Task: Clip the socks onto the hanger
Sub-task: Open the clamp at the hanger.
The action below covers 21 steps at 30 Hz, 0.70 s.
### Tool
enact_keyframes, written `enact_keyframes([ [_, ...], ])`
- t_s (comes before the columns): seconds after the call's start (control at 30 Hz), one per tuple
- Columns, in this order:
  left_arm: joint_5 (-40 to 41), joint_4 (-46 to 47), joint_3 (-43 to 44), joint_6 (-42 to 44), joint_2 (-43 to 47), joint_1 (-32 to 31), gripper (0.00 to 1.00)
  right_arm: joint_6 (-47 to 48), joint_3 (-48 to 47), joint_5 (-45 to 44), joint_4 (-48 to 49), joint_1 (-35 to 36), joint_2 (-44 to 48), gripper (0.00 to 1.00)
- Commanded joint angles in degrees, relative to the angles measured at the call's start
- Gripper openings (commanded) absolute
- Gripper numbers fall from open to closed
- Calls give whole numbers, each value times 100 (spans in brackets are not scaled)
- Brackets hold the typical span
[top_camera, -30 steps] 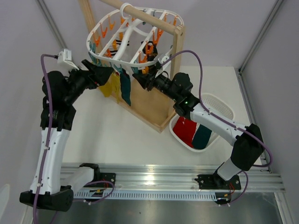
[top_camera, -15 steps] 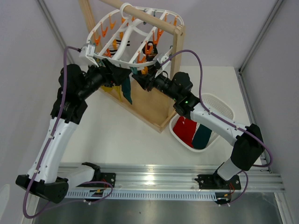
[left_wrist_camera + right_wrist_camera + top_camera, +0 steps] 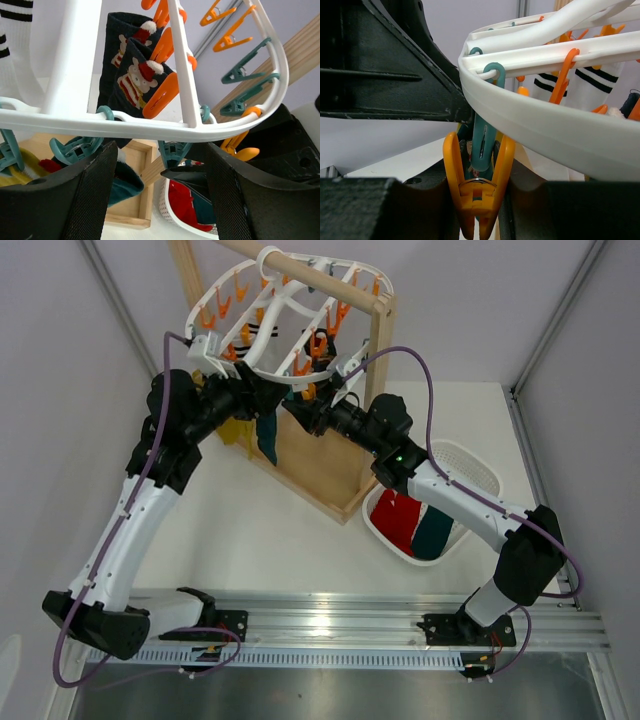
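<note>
The right end effector (image 3: 479,220) clamps an orange plastic peg (image 3: 478,192) under the white oval plastic hanger (image 3: 75,122). The left end effector (image 3: 159,160) stands wide beside the hanging dark teal sock (image 3: 267,435). Tugging could swing the hanger.

Socks (image 3: 267,435) hang beneath the hanger (image 3: 262,325); basket (image 3: 480,466) lies right.

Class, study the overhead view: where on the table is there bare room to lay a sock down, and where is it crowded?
Free: the table in front of the wooden rack, between the left arm and the basket; also the back corner behind the basket. Crowded: under the hanger, where the right arm too crowds the hung socks.
</note>
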State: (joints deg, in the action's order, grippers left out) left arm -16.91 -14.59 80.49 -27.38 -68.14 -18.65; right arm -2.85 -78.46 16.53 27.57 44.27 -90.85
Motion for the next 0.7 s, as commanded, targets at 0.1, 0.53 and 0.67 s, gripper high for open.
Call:
enact_keyframes([
  [0.1, -23, 404, 248, 180, -156, -77, 71, -31, -293, 183, 152, 29, -21, 0],
  [0.53, -155, 923, 125, 215, -200, -182, 68, -31, -311, 192, 161, 29, -56, 0],
  [0.67, -138, 976, 134, 171, -244, -191, 66, -22, -311, 184, 161, 38, -56, 0],
])
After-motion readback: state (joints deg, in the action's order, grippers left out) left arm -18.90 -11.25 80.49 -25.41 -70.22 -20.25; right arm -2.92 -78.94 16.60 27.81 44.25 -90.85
